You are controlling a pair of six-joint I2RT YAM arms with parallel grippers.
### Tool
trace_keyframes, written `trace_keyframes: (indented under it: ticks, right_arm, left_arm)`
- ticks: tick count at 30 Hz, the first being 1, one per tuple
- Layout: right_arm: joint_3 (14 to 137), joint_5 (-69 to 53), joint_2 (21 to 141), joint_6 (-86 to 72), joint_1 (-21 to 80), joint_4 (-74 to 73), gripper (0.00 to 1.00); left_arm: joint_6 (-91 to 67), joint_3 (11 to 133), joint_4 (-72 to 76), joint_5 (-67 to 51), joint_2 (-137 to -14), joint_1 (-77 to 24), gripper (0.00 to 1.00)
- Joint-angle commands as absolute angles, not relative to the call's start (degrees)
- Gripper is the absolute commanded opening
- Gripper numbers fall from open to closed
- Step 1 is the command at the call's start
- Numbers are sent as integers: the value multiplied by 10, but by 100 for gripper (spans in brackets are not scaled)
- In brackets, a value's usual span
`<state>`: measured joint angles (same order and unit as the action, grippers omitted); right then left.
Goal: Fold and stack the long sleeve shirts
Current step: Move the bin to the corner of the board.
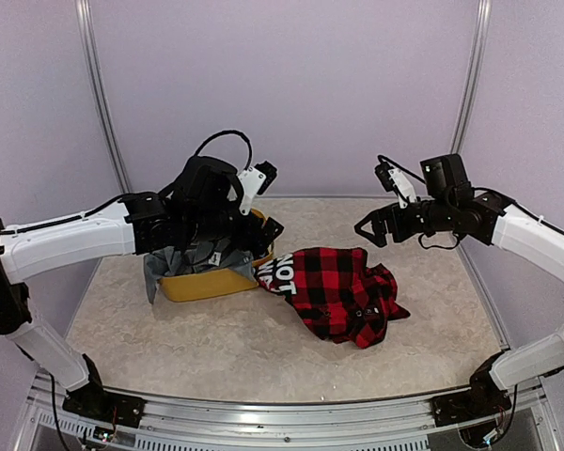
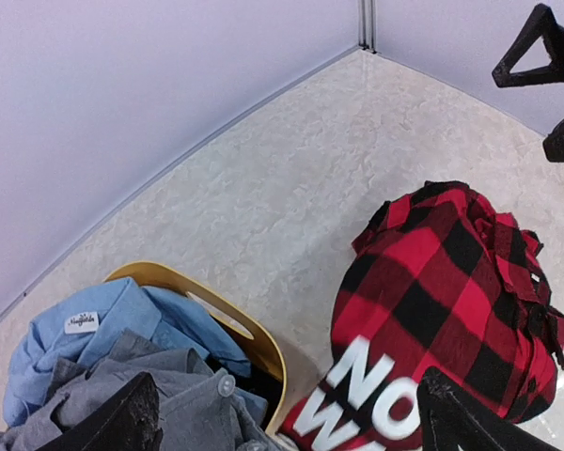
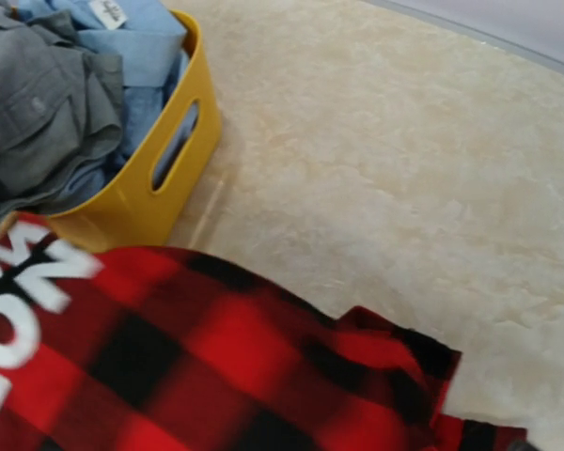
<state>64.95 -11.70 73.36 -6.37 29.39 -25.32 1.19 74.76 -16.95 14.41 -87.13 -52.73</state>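
A crumpled red-and-black check flannel shirt [image 1: 338, 287] with white letters lies on the table right of the yellow tub [image 1: 202, 285]. It shows in the left wrist view [image 2: 442, 272] and the right wrist view [image 3: 216, 366]. A pale blue shirt [image 2: 85, 348] and a grey shirt [image 2: 169, 395] fill the tub; the grey one hangs over its left rim [image 1: 153, 272]. My left gripper [image 1: 263, 235] is open and empty over the tub's right end, its fingers [image 2: 122, 423] wide apart. My right gripper [image 1: 368, 228] is open and empty, above and behind the flannel.
The tub [image 3: 141, 197] has a handle slot in its end wall. Pale walls with metal corner posts [image 1: 470, 85] close in the back and sides. Bare table [image 1: 216, 348] lies in front of the tub and flannel.
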Motion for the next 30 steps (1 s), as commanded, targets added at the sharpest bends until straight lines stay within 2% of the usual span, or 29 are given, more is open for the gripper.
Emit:
trace_keyframes:
  ticks: [1, 7, 15, 19, 22, 30]
  right_arm:
    - [638, -141, 731, -74, 293, -230, 99]
    - [620, -146, 732, -76, 293, -219, 98]
    - [597, -168, 737, -80, 294, -199, 98]
    - [587, -189, 746, -88, 294, -179, 97]
    - [580, -199, 755, -93, 294, -168, 96]
    - [567, -224, 770, -100, 294, -138, 95]
  left_arm:
    - [66, 789, -238, 148, -956, -530, 85]
    - [78, 810, -290, 169, -1024, -525, 74]
    - [71, 762, -329, 261, -1025, -514, 70]
    - [77, 724, -340, 282, -1018, -487, 61]
    - [104, 699, -342, 286, -1009, -477, 54]
    - [255, 664, -307, 282, -968, -452, 43]
